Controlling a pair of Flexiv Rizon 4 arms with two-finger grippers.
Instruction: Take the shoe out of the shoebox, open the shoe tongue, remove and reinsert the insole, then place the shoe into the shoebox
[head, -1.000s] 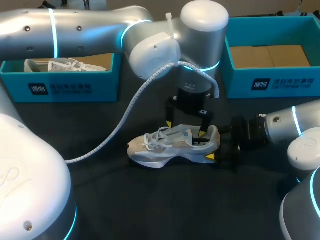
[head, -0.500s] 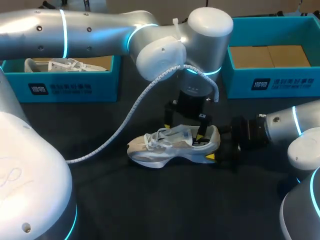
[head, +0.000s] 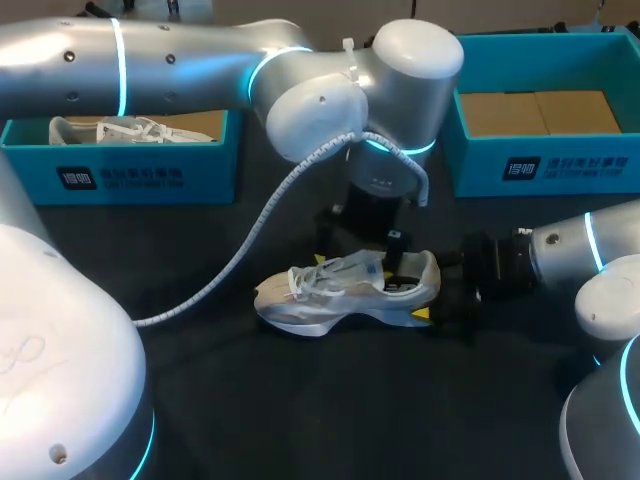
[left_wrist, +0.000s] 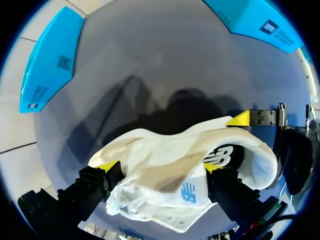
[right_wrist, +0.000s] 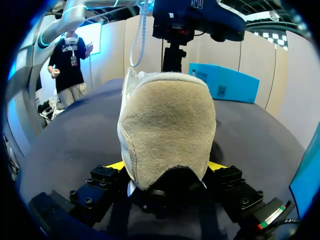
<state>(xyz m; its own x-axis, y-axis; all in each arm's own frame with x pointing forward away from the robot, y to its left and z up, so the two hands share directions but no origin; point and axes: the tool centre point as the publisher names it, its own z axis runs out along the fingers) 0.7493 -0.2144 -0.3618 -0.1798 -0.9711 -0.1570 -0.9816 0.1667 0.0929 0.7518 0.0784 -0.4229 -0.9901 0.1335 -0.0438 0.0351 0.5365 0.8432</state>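
Right gripper (right_wrist: 165, 167) is clamped on the heel of the shoe (head: 345, 290), which is stood on the black table (head: 300, 400). Left gripper (left_wrist: 160, 167) is set over the tongue; it is open and holds nothing. A second shoe (head: 125, 130) in the blue box (head: 120, 175) is shown only by the head view.

Dark table (head: 330, 400) — shoe (head: 345, 290), left shoebox (head: 120, 178), right shoebox (head: 545, 168)

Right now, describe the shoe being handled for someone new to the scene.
On the black table, before two teal shoeboxes, a white shoe stands mid-table. The right gripper holds its heel, the left gripper hangs over its tongue; the other shoe lies inside the left shoebox.
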